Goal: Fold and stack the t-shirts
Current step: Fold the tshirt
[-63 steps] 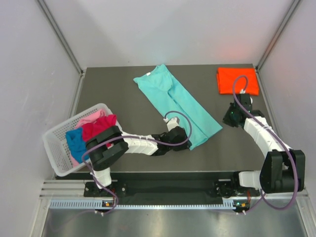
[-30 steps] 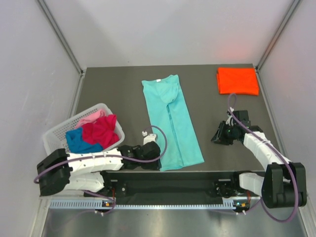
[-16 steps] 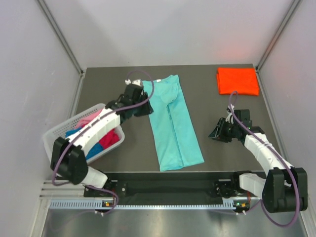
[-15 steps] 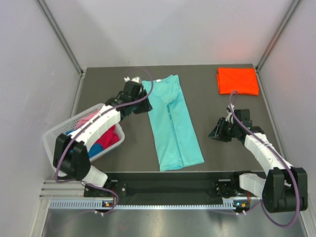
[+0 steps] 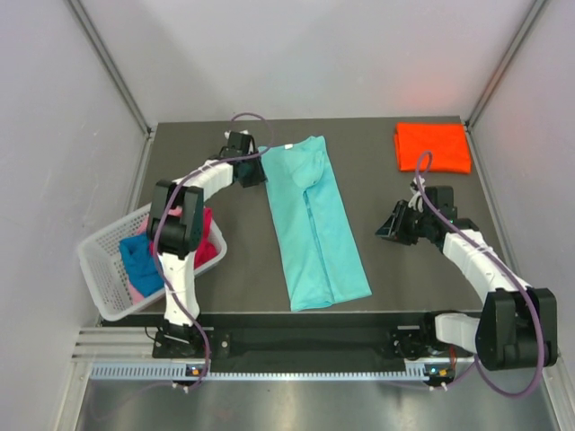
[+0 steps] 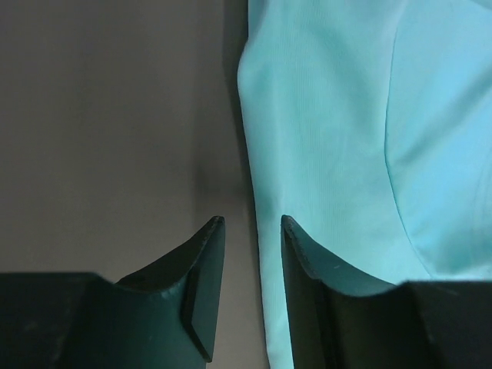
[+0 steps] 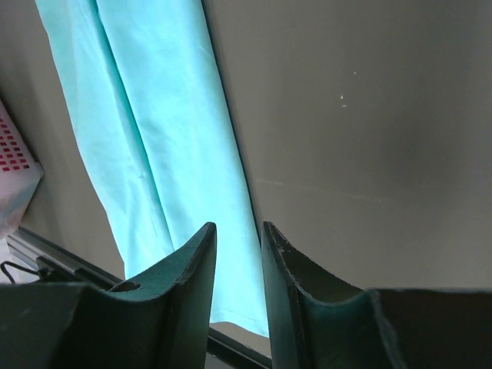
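Left fingers (image 6: pixel 201 292), narrowly parted and empty, sit at the edge of the folded teal cloth t-shirt (image 5: pixel 313 220). Right fingers (image 7: pixel 188 300), likewise parted, hover apart from it.

A dark grey matte table (image 5: pixel 243 260) fills the middle, boxed in by plain pale walls: the back wall (image 5: pixel 314 54) at 12 o'clock, and side walls at 9 and 3. Grey metal struts (image 5: pixel 108 63) rise at 11 and 1. The light is soft and even. An aluminium rail (image 5: pixel 305 369) runs along 6 o'clock.
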Controlling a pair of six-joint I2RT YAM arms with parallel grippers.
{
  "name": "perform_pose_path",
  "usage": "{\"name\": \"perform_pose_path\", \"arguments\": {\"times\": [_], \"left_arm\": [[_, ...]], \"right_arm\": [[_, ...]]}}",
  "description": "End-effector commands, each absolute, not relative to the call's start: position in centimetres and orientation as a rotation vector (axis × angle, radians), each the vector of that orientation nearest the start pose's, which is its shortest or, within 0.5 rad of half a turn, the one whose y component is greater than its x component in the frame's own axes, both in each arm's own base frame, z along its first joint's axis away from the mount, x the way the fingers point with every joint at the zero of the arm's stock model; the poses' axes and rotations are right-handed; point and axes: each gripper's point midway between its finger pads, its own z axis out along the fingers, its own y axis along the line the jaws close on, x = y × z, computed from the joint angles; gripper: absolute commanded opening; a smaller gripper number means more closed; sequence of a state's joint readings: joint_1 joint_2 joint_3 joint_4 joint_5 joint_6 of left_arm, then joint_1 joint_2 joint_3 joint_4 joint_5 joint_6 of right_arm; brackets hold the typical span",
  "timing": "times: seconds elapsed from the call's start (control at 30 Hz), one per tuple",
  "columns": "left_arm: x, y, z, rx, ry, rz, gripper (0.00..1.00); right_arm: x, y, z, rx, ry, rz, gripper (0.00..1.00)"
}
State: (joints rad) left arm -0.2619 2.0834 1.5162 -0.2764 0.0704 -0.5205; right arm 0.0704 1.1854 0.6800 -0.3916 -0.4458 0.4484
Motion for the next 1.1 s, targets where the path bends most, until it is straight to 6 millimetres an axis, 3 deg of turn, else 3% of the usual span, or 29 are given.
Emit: {"name": "perform_pose_path", "arguments": {"times": [0.0, 0.2, 0.37, 0.43, 0.5, 0.53, 0.57, 0.63, 0.67, 0.77, 0.8, 0.83, 0.9, 0.93, 0.97, 1.07], "left_arm": [[54.9, -17.3, 9.0, -0.201, 2.26, -0.455, 0.4], [57.8, -16.1, 6.9, -0.218, 2.257, -0.378, 0.39], [60.0, -15.7, 5.5, -0.213, 2.222, -0.333, 0.34], [61.2, -15.6, 6.1, -0.218, 2.198, -0.324, 0.17], [61.9, -15.6, 5.2, -0.218, 2.193, -0.318, 0.0], [63.0, -15.6, 6.1, -0.22, 2.153, -0.326, 0.0], [63.4, -15.7, 5.2, -0.219, 2.152, -0.335, 0.0], [65.1, -16.2, 6.6, -0.221, 2.086, -0.373, 0.0], [65.5, -16.6, 5.7, -0.225, 2.089, -0.396, 0.0], [67.2, -17.8, 6.7, -0.207, 2.059, -0.468, 0.0], [67.5, -17.9, 7.2, -0.205, 2.048, -0.48, 0.02], [67.7, -18.0, 7.9, -0.212, 2.036, -0.49, 0.13], [67.6, -17.9, 9.5, -0.216, 2.012, -0.506, 0.26], [66.9, -18.0, 9.1, -0.218, 2.028, -0.514, 0.32], [66.6, -18.1, 11.3, -0.205, 2.0, -0.533, 0.37], [64.4, -18.5, 14.5, -0.156, 1.988, -0.576, 0.39]], "right_arm": [[28.8, 11.9, 11.5, 0.22, 2.41, 0.795, 0.31], [29.1, 11.4, 10.8, 0.245, 2.432, 0.751, 0.31], [30.1, 11.5, 11.8, 0.24, 2.413, 0.736, 0.31], [30.4, 11.6, 12.1, 0.236, 2.409, 0.737, 0.31], [30.7, 11.8, 12.0, 0.249, 2.41, 0.732, 0.31], [30.8, 11.9, 11.9, 0.254, 2.409, 0.728, 0.31], [31.1, 12.0, 11.9, 0.274, 2.407, 0.723, 0.31], [31.1, 12.6, 11.5, 0.256, 2.438, 0.723, 0.31], [31.2, 12.7, 11.3, 0.251, 2.45, 0.703, 0.31], [31.5, 13.3, 10.5, 0.216, 2.482, 0.662, 0.31], [31.8, 13.4, 10.2, 0.216, 2.493, 0.654, 0.3], [31.8, 13.7, 10.2, 0.216, 2.502, 0.66, 0.3], [32.0, 14.1, 9.9, 0.218, 2.519, 0.665, 0.29], [32.1, 14.6, 10.0, 0.217, 2.516, 0.675, 0.29], [32.2, 14.8, 10.1, 0.215, 2.511, 0.68, 0.29], [32.0, 15.4, 10.3, 0.196, 2.506, 0.694, 0.29]]}}
